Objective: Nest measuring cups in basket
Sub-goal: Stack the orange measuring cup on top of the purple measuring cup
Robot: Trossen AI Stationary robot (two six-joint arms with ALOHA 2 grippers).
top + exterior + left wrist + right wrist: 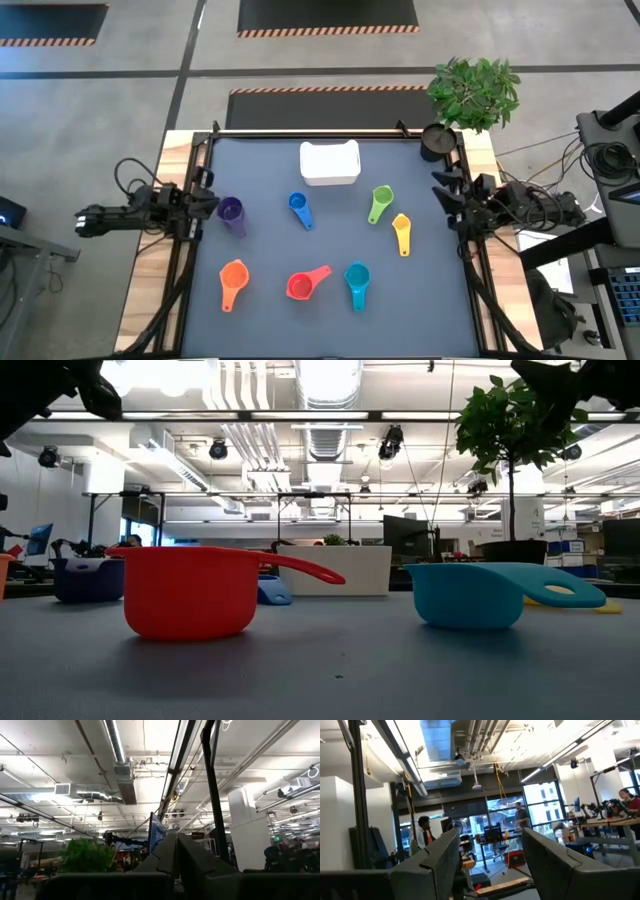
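Potted plant (474, 90), black pot (436, 141)

My work surface is a dark grey table mat (330, 240) set in a light wooden frame (150, 290). A potted plant (475, 90) stands at 1 o'clock on the table, in a black round pot (436, 141). The surrounding floor is grey concrete (90, 110), with black mats edged in orange-and-black hazard stripes (325, 14) at 12 o'clock. Overhead I see white ducting (240, 430) and long strip lights (182, 750). Large windows (540, 810) and desks (600, 827) fill the far room, where people (424, 837) stand.
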